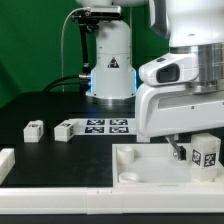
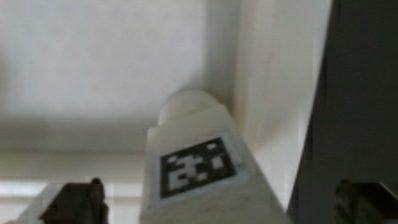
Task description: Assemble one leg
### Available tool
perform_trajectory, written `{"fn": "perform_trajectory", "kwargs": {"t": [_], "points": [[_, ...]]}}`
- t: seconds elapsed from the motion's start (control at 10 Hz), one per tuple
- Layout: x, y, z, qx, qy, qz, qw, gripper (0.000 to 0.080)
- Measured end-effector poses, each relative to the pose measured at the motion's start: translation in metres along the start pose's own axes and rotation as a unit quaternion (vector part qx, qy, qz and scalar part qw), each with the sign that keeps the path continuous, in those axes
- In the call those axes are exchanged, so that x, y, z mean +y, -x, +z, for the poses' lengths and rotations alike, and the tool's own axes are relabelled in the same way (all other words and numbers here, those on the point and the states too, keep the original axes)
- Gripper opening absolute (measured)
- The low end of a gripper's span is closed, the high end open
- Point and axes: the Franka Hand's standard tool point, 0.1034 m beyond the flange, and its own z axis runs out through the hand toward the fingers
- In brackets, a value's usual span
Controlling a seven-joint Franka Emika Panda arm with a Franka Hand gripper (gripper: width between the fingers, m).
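Note:
A white leg (image 1: 207,155) with a black-and-white tag stands at the right end of the large white panel (image 1: 150,168). In the wrist view the leg (image 2: 199,150) rises between my two dark fingers (image 2: 75,203), with a gap showing on each side. My gripper (image 1: 183,150) is low over the panel, open around this leg and not touching it. In the wrist view the gripper (image 2: 219,207) straddles the leg's near end. The white panel (image 2: 98,80) fills the background behind the leg.
Two more small white legs (image 1: 33,128) (image 1: 65,130) lie on the black table at the exterior view's left. The marker board (image 1: 108,125) lies beside them. A white piece (image 1: 5,160) sits at the far left edge. A white ledge (image 1: 60,200) runs along the front.

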Motion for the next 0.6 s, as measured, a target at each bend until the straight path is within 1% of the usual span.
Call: {"fn": "perform_trajectory", "kwargs": {"t": [0.1, 0.2, 0.3, 0.4, 0.5, 0.6], "points": [[0.0007, 0.0001, 0.0002, 0.0, 0.001, -0.015, 1.0, 0.0649], [0.0012, 0.0003, 0.0004, 0.0, 0.001, -0.02, 1.0, 0.0625], [0.0012, 0.0004, 0.0005, -0.001, 0.001, -0.019, 1.0, 0.0493], [0.0013, 0.0005, 0.0007, -0.001, 0.001, -0.019, 1.0, 0.0493], [0.0013, 0.0005, 0.0007, -0.001, 0.001, -0.019, 1.0, 0.0293], [0.0013, 0.0005, 0.0007, -0.001, 0.001, -0.019, 1.0, 0.0288]]}}
